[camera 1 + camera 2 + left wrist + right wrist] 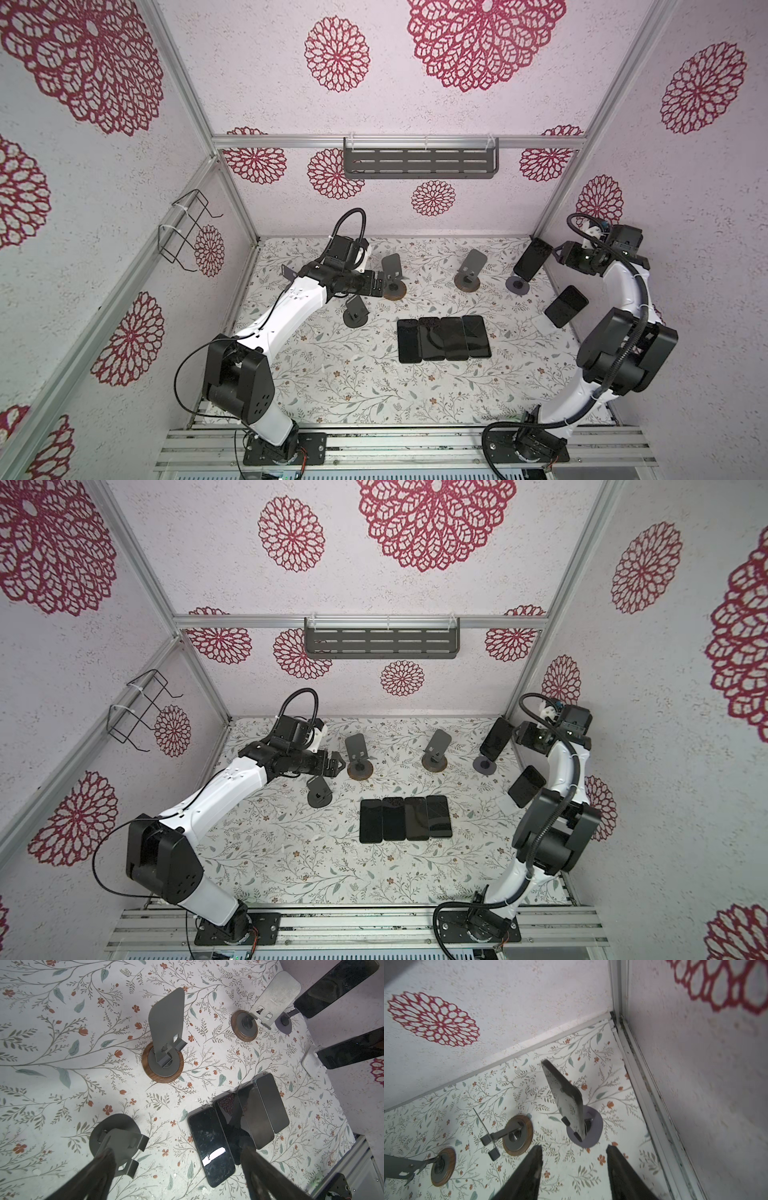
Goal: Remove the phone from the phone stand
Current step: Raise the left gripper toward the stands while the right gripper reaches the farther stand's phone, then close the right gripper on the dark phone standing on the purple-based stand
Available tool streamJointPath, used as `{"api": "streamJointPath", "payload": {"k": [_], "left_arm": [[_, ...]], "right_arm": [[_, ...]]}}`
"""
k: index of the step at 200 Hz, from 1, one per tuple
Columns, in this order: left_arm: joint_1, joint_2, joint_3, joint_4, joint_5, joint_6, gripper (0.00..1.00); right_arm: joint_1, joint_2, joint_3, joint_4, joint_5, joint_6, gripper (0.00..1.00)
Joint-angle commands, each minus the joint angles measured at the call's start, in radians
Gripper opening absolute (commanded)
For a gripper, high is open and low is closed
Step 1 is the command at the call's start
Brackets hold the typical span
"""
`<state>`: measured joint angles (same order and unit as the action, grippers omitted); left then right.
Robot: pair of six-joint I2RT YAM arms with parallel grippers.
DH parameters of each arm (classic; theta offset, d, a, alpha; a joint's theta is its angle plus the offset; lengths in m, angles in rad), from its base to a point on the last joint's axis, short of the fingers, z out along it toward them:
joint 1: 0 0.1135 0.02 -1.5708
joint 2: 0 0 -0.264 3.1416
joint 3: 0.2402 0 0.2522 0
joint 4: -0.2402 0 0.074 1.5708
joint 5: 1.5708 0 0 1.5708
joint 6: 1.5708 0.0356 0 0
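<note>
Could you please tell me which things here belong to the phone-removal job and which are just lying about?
Job: standing phone, its grey stand, second propped phone, right gripper.
Lying about: four flat phones, empty stands, wall shelf, wire basket.

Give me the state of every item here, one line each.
Back phone: propped on its stand.
Side phone: propped on white stand.
Four phones: flat on table, side by side.
Four grey stands: empty.
Left gripper: open, empty.
Right gripper: open, empty.
</note>
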<state>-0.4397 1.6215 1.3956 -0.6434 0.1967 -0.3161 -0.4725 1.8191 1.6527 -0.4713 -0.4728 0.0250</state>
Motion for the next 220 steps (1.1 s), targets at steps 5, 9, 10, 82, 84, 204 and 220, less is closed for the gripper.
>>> {"api": "streamJointPath", "payload": {"k": [5, 9, 10, 82, 84, 204, 220], "left_arm": [[-0.003, 0.017, 0.01, -0.006, 0.014, 0.041, 0.98], [-0.003, 0.015, 0.011, -0.008, 0.021, 0.042, 0.98], [-0.003, 0.015, 0.011, -0.008, 0.022, 0.042, 0.98], [-0.002, 0.012, 0.014, -0.013, 0.035, 0.061, 0.97], [-0.003, 0.012, 0.015, -0.014, 0.04, 0.06, 0.97], [-0.002, -0.003, 0.013, -0.009, 0.048, 0.063, 0.97], [-0.002, 0.001, 0.013, -0.011, 0.049, 0.065, 0.97]], "right_arm": [[0.005, 0.049, 0.081, 0.049, -0.08, -0.021, 0.54], [0.005, 0.056, 0.086, 0.053, -0.085, -0.02, 0.54], [0.005, 0.059, 0.088, 0.054, -0.086, -0.02, 0.54], [0.044, 0.161, 0.188, 0.019, -0.087, -0.032, 0.49], [0.044, 0.162, 0.188, 0.021, -0.086, -0.03, 0.49], [0.057, 0.212, 0.192, 0.033, -0.05, -0.025, 0.39], [0.057, 0.217, 0.19, 0.034, -0.051, -0.025, 0.37]]}}
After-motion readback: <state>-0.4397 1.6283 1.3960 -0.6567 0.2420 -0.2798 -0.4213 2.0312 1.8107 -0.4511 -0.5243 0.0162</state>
